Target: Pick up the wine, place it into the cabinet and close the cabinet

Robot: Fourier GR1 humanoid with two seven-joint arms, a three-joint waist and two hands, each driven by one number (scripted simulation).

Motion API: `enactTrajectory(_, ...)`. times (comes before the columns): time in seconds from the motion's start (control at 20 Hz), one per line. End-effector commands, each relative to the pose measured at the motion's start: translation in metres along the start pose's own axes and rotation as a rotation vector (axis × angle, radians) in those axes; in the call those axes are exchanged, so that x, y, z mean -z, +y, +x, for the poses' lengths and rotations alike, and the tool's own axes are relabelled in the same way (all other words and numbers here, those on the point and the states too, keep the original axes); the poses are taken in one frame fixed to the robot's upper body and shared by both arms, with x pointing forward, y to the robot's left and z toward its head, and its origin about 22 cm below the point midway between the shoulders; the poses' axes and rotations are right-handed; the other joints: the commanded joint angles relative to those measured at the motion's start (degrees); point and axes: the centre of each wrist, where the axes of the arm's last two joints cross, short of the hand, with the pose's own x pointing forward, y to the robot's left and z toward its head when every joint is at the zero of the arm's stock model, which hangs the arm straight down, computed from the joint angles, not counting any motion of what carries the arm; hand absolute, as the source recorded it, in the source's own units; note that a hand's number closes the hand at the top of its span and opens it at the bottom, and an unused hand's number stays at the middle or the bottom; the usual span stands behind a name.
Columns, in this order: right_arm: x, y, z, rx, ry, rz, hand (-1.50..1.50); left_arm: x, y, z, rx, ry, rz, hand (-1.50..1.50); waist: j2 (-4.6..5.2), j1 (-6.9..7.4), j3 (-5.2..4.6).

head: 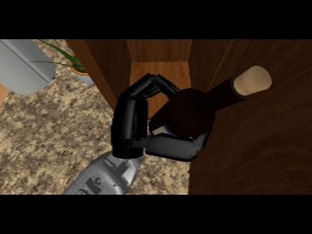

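The wine bottle [189, 112] is dark with a tan cork-coloured top [253, 80]. It is tilted, its neck pointing up and to the right. My left hand [132, 119] is shut on the bottle's body: the fingers curl over its far side and the thumb wraps its near side, hiding the bottle's base. The bottle sits at the opening of the brown wooden cabinet [159, 72], over a lighter inner shelf. A broad dark wood panel [270, 141] of the cabinet fills the right side. My right hand does not show.
A speckled beige counter [43, 137] spreads to the left. At the upper left lie a grey rounded object [16, 64] and a potted green plant [74, 61] beside the cabinet's left wall [103, 68].
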Motion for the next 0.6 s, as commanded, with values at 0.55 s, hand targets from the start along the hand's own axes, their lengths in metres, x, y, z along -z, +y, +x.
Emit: enactTrajectory(0.55, -0.027, 0.008, 0.036, 0.011, -0.064, 0.024, -1.5, 0.011, 0.008, -0.035, -0.039, 0.012, 0.103, 1.5, 0.02, -0.12, -0.05)
